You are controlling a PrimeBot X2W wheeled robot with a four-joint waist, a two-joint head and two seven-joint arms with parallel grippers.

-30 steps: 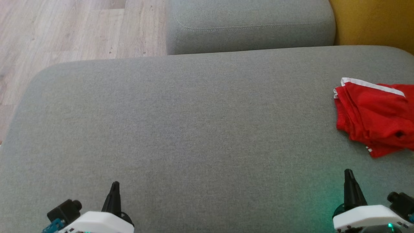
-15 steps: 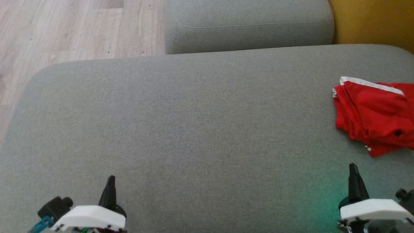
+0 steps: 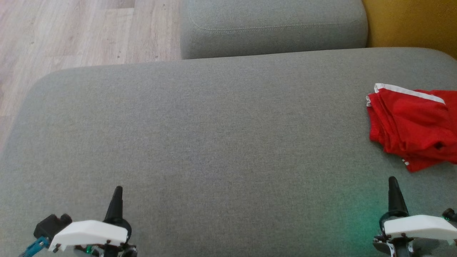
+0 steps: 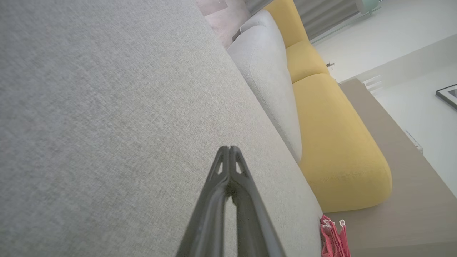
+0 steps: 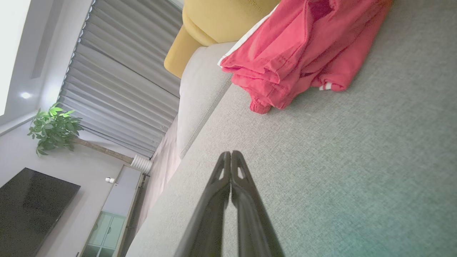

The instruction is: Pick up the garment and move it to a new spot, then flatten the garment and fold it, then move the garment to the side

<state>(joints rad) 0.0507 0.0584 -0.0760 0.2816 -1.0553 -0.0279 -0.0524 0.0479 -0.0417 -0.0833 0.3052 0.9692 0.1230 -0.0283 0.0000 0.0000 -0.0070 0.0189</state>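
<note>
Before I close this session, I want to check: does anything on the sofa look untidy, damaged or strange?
Only the red garment stands out: it lies at the right end of the grey cushion, its folded layers uneven and fanned. Nothing looks spilled or damaged.

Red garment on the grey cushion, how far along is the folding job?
Looks done: the red garment lies in layered folds, slightly rumpled, at the right edge of the grey cushion, so folding and moving aside seem finished. In hand: nothing; the left pincer and right pincer are shut, empty, clear of the cloth. Left: probably nothing, perhaps neatening.
</note>
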